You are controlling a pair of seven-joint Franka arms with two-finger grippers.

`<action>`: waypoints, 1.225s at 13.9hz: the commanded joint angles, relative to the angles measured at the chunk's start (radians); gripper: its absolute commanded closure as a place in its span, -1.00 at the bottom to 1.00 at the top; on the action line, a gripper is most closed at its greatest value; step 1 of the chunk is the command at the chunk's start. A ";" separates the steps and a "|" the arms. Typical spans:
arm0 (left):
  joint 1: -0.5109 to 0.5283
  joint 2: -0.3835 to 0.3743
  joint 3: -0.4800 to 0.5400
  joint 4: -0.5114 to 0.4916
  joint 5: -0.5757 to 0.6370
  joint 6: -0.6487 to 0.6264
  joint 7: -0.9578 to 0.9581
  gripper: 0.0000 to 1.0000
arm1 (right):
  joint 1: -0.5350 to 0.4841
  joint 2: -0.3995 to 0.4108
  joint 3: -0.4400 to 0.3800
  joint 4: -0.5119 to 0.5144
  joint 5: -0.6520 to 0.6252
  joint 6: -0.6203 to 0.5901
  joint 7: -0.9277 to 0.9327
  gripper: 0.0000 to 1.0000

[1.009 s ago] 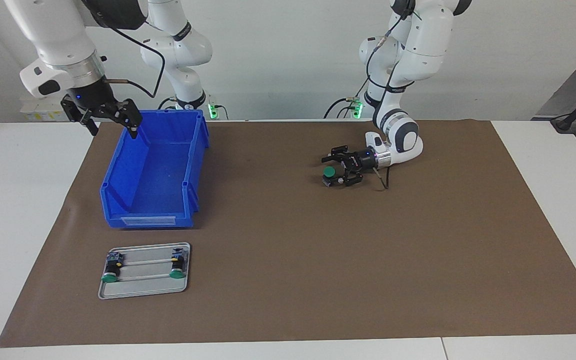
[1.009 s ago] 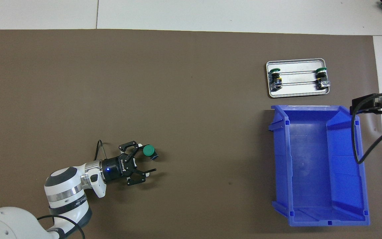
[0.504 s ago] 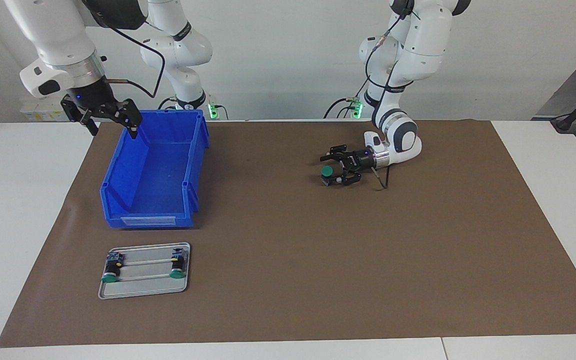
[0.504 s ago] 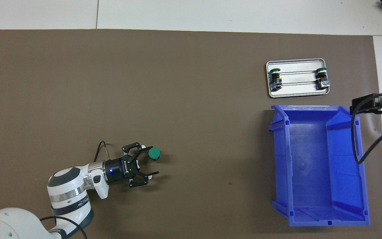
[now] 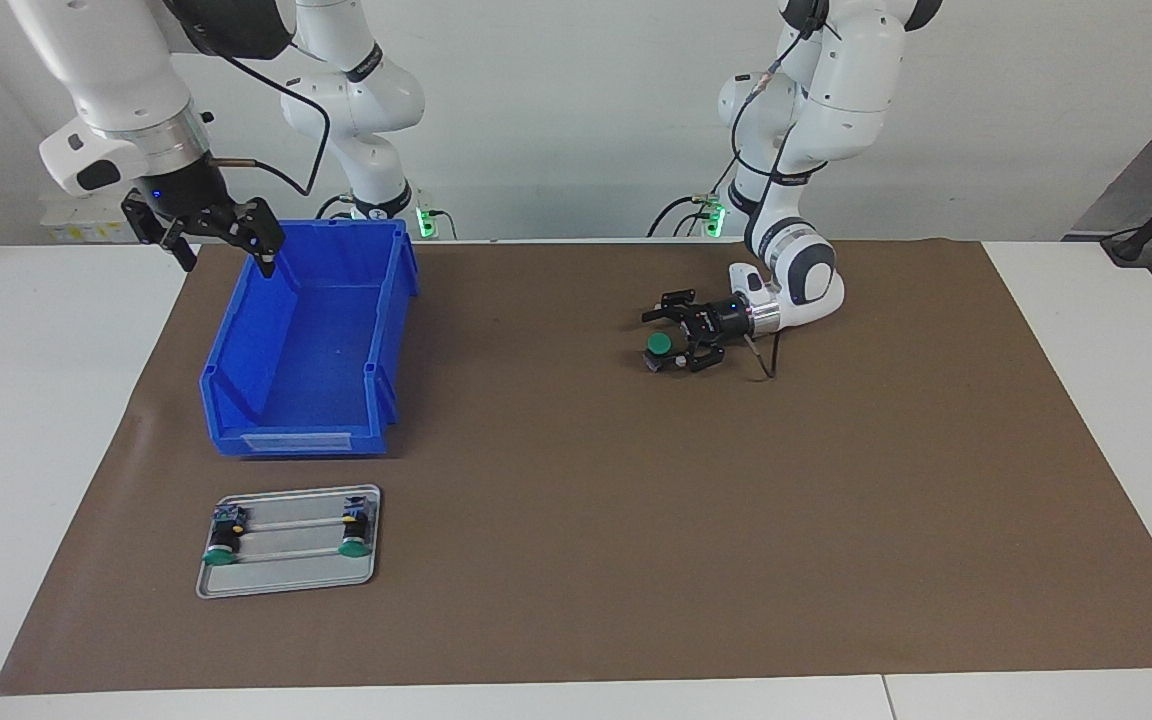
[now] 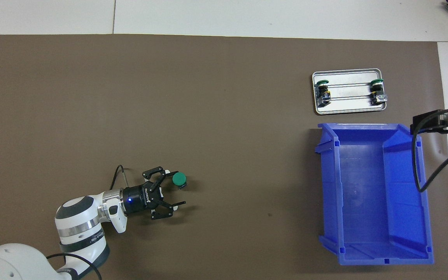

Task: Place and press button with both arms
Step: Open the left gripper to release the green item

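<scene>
I see the left black two-finger gripper [image 5: 674, 341] [image 6: 174, 188] low over the brown mat [image 5: 586, 560] [image 6: 193, 97], fingers apart, the small green-capped push button [image 5: 657, 345] [image 6: 179, 179] standing on the mat just beside one fingertip, toward the left arm's end. The right black gripper [image 5: 226, 252] hangs over the rim of the empty blue plastic bin [image 5: 311, 345] [image 6: 375, 194], fingers spread, holding nothing; that arm waits

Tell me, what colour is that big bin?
The bin is bright blue; the overhead view shows it best.
</scene>
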 commanded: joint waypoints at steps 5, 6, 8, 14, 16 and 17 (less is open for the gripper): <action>0.006 0.014 0.006 -0.042 0.000 -0.002 0.268 -0.98 | -0.005 -0.014 0.006 -0.008 0.007 -0.009 0.005 -1.00; 0.007 0.008 0.006 -0.042 -0.001 -0.002 0.268 -0.98 | -0.005 -0.014 0.006 -0.008 0.007 -0.009 0.005 -1.00; 0.011 -0.006 0.006 -0.044 0.000 -0.004 0.268 -0.98 | -0.005 -0.014 0.006 -0.008 0.007 -0.009 0.005 -1.00; 0.021 -0.014 0.006 -0.044 -0.001 -0.050 0.266 -0.98 | -0.005 -0.014 0.006 -0.006 0.007 -0.009 0.005 -1.00; 0.023 -0.017 0.006 -0.042 -0.001 -0.073 0.268 -0.97 | -0.005 -0.014 0.006 -0.008 0.007 -0.009 0.005 -1.00; 0.024 -0.021 0.006 -0.042 -0.001 -0.075 0.268 -0.97 | -0.005 -0.014 0.006 -0.006 0.007 -0.009 0.005 -1.00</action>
